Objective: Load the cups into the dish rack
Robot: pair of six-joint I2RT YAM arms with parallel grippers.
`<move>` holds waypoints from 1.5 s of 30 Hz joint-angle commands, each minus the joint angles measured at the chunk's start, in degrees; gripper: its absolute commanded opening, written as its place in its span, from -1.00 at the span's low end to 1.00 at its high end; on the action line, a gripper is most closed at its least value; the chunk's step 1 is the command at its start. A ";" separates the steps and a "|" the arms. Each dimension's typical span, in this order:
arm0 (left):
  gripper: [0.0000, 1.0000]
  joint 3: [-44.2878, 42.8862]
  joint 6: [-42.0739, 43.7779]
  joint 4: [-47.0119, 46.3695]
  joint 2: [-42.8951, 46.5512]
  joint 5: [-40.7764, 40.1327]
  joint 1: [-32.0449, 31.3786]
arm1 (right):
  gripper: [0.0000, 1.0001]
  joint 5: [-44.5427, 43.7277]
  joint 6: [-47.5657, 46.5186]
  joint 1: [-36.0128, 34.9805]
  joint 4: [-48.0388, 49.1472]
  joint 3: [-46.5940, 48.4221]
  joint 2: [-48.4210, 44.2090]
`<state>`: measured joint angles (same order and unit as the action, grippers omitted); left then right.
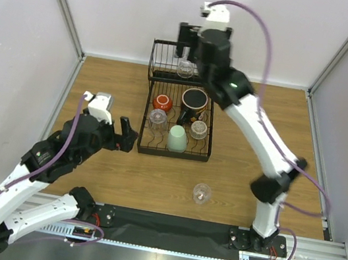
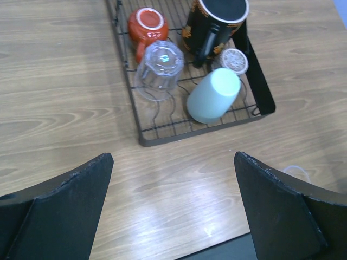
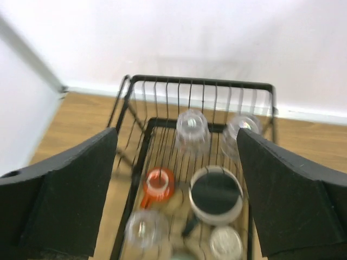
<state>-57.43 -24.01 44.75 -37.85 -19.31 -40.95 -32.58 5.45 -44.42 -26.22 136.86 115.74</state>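
Top view: 1 clear tumbler [image 1: 201, 193] stands loose on the table [image 1: 101, 84], near the dish rack [image 1: 173, 154]. Left wrist: my left pincer [image 2: 173, 158] gapes wide, empty; a careless reach for that tumbler could clip the rack corner. Right wrist: my right pincer [image 3: 176, 135] gapes wide, empty, above 2 basket glasses [image 3: 192, 127]; descending risks knocking them.
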 commanded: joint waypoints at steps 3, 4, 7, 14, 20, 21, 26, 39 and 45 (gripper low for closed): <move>1.00 -4.09 -3.23 -4.50 -3.81 3.75 0.52 | 0.82 2.42 6.05 -1.37 -13.84 -13.34 -20.51; 0.99 -4.36 -3.76 -5.11 -5.03 3.93 0.52 | 0.76 3.04 8.06 -1.45 -16.56 -20.42 -23.60; 1.00 -4.45 -5.87 -6.16 -6.62 4.11 0.52 | 0.58 6.46 11.15 -1.54 -20.26 -31.08 -33.87; 0.99 -4.71 -13.33 -12.66 -11.54 9.81 0.52 | 0.02 18.85 21.08 -1.45 -31.70 -58.17 -47.00; 0.94 -4.79 -16.94 -16.19 -16.81 15.69 0.61 | -0.12 31.51 25.13 -2.59 -33.90 -73.21 -48.95; 0.92 -5.06 -16.95 -16.45 -17.69 16.58 0.52 | -0.10 31.96 25.48 -2.77 -33.64 -75.40 -49.12; 0.81 -6.73 -18.87 -16.80 -21.83 21.07 0.52 | -0.04 35.90 24.87 -3.48 -28.90 -80.34 -50.35; 0.81 -6.73 -20.11 -15.84 -20.08 21.33 0.52 | -0.08 36.62 23.55 -4.09 -19.93 -85.00 -42.71; 0.81 -6.91 -19.50 -15.31 -19.64 21.51 0.52 | -0.20 35.66 23.46 -4.44 -19.05 -86.23 -40.07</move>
<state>-61.67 -43.35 30.13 -58.67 1.34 -40.77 3.49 29.34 -48.38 -47.05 51.11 75.00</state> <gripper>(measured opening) 0.906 0.420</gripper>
